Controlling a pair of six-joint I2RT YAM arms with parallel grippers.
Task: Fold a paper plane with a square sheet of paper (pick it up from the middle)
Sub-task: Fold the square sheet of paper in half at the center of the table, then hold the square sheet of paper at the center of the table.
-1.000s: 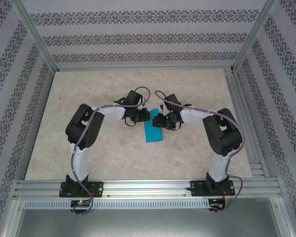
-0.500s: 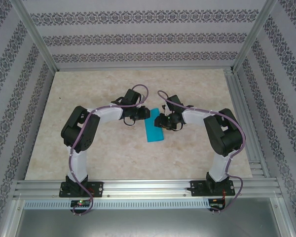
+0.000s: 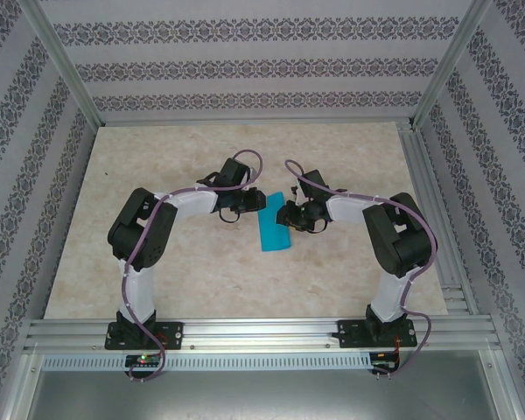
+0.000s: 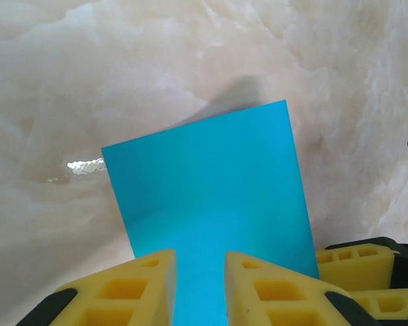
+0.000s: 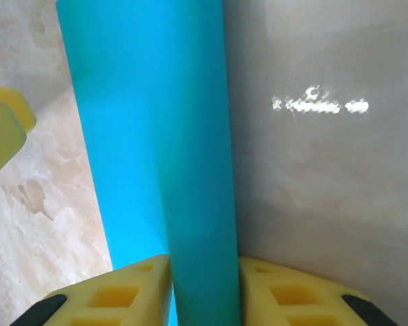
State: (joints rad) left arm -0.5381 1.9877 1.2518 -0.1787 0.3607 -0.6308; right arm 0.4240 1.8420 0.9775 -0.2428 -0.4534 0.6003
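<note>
The square sheet of paper [image 3: 272, 229] lies mid-counter between your hands. Your right hand [image 5: 204, 292] pinches its raised fold. Your left hand [image 4: 199, 285] stands barely parted over it, grip unclear. It looks thin and floppy, so hold it at the crease.

The square sheet of paper [image 4: 211, 197] is thin, smooth teal-blue paper with a soft satin sheen. The table [image 3: 157, 175] top is glossy, cream and marble-patterned, with bright glare spots. The fingers [image 4: 272, 288] of the left gripper [image 4: 200, 265] are matt yellow, rubbery-looking, moulded with hollow cells. The rails [image 3: 262, 332] along the table's near edge are brushed silvery metal.
</note>
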